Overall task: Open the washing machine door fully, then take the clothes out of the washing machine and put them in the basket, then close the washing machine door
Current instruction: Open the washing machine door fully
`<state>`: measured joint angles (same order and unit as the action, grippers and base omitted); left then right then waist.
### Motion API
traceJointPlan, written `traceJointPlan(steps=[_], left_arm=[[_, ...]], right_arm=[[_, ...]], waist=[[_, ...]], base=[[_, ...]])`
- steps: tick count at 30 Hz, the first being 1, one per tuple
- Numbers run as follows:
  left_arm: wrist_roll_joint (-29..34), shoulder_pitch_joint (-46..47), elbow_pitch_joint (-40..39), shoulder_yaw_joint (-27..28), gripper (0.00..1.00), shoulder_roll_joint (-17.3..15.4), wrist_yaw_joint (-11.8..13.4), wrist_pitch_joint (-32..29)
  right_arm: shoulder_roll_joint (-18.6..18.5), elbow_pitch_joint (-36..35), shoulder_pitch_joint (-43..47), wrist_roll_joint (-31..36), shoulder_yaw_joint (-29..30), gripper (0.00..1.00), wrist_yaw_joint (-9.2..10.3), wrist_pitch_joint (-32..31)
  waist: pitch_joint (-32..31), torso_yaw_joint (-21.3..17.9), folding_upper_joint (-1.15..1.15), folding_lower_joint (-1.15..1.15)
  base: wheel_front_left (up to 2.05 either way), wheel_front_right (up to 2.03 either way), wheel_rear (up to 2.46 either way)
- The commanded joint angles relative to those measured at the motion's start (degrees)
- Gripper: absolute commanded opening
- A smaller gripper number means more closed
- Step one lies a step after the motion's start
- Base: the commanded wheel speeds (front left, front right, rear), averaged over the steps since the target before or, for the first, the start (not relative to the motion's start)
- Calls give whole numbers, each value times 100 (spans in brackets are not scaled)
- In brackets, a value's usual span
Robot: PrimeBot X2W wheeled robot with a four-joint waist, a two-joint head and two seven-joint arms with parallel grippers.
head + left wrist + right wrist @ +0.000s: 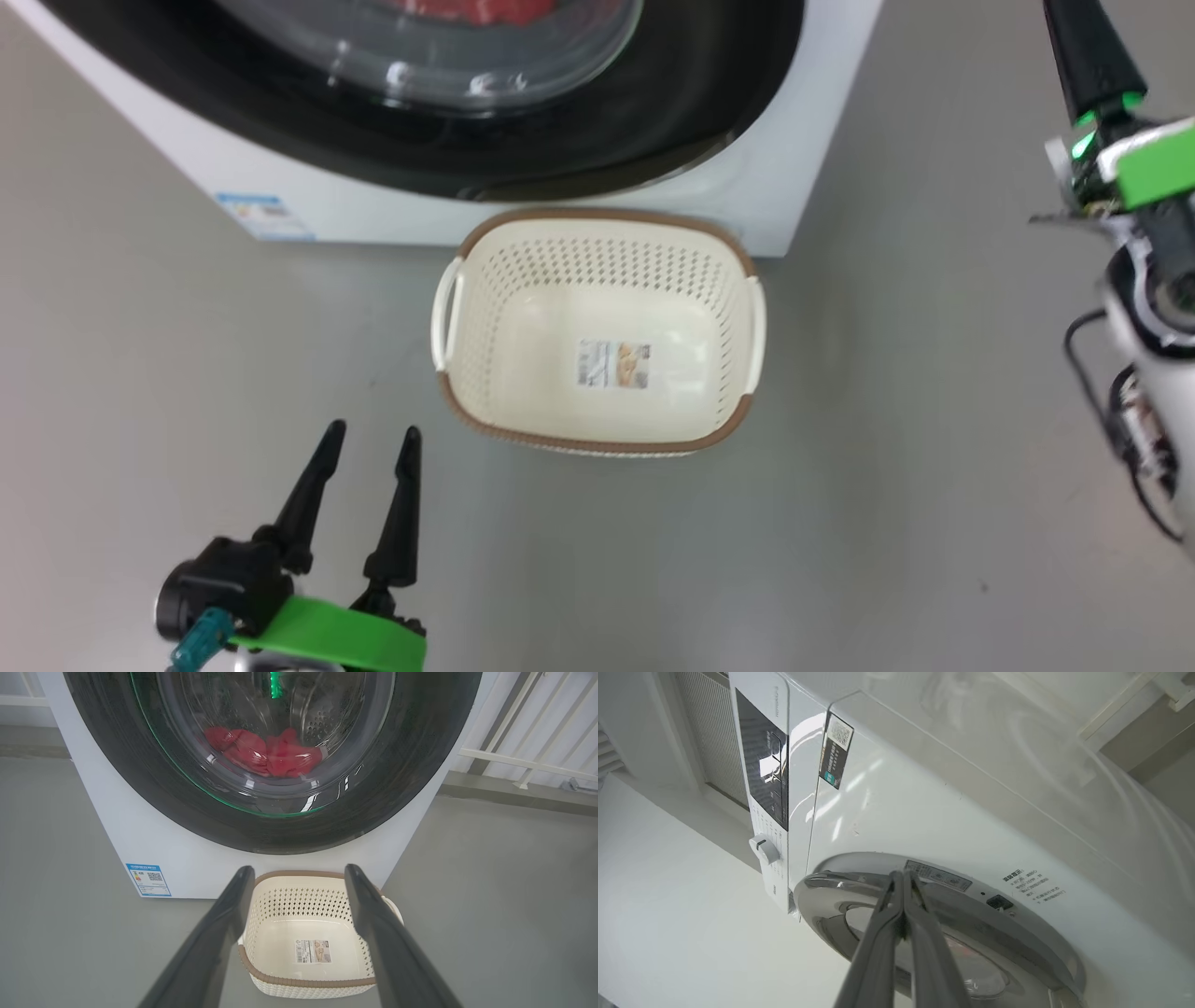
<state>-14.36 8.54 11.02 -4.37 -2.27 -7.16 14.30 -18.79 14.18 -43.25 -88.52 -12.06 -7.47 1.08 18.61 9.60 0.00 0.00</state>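
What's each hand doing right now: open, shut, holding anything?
Left hand: open, empty.
Right hand: shut, holding nothing, tips by the rim of the washing machine door.

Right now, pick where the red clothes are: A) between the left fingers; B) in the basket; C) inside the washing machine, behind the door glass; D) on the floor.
C: the clothes show through the door of the washing machine; the basket holds only a sticker.
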Motion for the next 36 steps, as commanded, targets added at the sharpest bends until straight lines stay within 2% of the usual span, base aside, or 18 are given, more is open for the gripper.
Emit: traceJointPlan(steps=[1, 6, 7, 10, 16, 25, 36], left_arm=[[-45, 160, -111, 114, 100, -61, -32, 70], [-126, 293, -85, 5, 100, -61, -32, 70], [-126, 293, -85, 5, 100, -61, -32, 70], [-165, 350, -92, -28, 100, -61, -32, 70], [-231, 435, -80, -108, 100, -61, -33, 70], [-342, 544, -89, -210, 100, -61, -33, 70], [-476, 640, -112, -303, 100, -61, -33, 70]], right_arm=[[-93, -40, -213, -276, -52, 0, -2, -346], [-163, 281, -824, -1143, 226, 0, -2, -1488], [-163, 281, -824, -1143, 226, 0, -2, -1488], [-203, 579, -1183, -1541, 291, 0, -2, -2214], [-315, 1297, -1912, -1879, 238, 0, -2, -3067], [-375, 2090, -2715, -1981, -135, 0, -2, -3677], [-333, 2542, -3221, -1864, -499, 0, -2, -3883]], waist=[[382, 377, 0, 0], [579, 560, 0, 0], [579, 560, 0, 0], [687, 636, 0, 0], [876, 762, 0, 0], [1127, 896, 0, 0], [1269, 979, 0, 0]], base=[[0, 0, 0], [0, 0, 0], [0, 0, 0], [0, 0, 0], [0, 0, 0], [0, 0, 0], [0, 0, 0]])
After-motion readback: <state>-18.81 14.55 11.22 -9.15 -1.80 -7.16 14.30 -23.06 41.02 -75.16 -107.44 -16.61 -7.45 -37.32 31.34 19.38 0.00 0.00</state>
